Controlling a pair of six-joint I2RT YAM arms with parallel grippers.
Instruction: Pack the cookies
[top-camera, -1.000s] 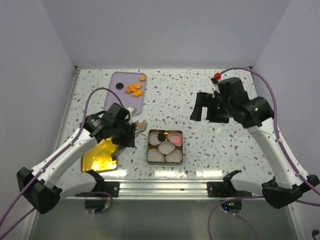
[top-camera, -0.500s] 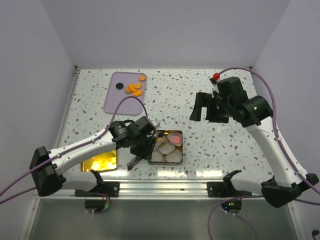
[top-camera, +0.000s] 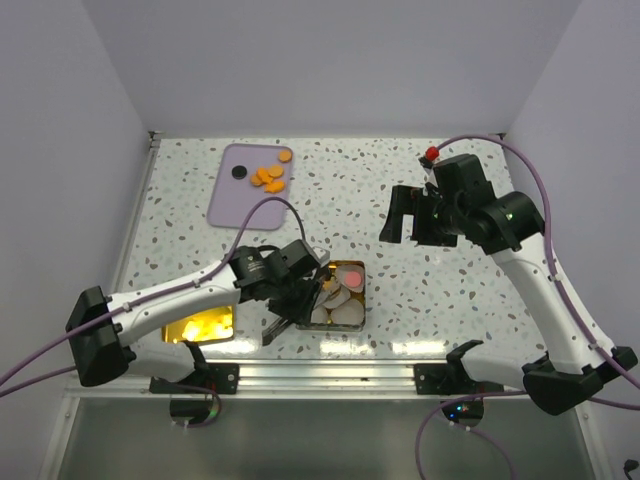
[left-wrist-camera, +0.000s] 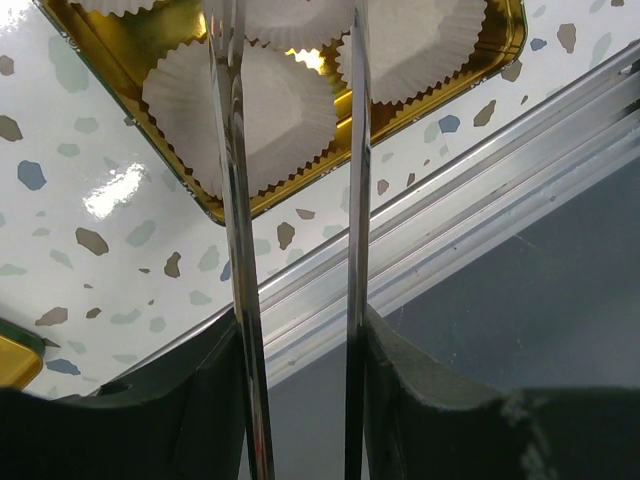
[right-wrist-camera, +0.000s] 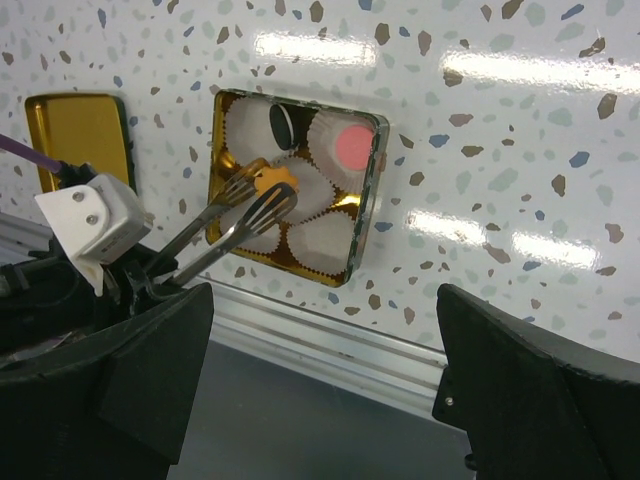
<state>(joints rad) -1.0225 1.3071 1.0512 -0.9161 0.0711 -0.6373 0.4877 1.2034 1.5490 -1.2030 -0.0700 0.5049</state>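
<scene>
Bench: white, speckled grey, brown and blue. Tray: plain lilac. Cookies on it: orange, plus one black cookie. Tin: shiny gold; lid the same gold. Paper cups: white, finely pleated edges. In the tin: pink cookie, second black cookie, orange cookie at the tips of the tongs, which are silver. Arms: white with black joints. Cables: purple.
</scene>
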